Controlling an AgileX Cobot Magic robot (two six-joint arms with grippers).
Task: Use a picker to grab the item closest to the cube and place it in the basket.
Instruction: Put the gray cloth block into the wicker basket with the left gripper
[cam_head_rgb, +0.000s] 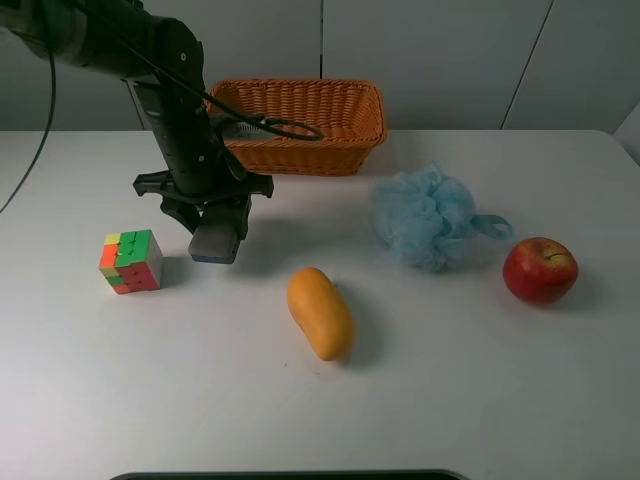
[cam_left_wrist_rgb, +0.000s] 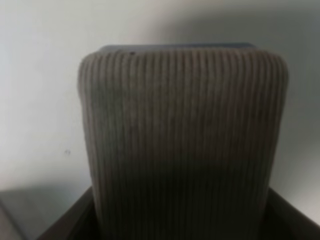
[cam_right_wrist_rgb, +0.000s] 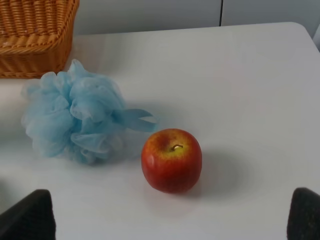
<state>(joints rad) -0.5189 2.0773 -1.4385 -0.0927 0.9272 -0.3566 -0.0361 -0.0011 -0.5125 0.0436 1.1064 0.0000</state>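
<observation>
While my left pincer (cam_head_rgb: 215, 232) clamps a grey ribbed block (cam_left_wrist_rgb: 182, 145) near the cube (cam_head_rgb: 131, 261), my right pincer (cam_right_wrist_rgb: 170, 218) stands wide open, holding nothing.

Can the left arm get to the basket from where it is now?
Probably yes. The left pincer holds the grey ribbed block, the wicker basket stands just behind it with its top open, and nothing lies on the table between them. The arm's own cable loops across the rim.
</observation>
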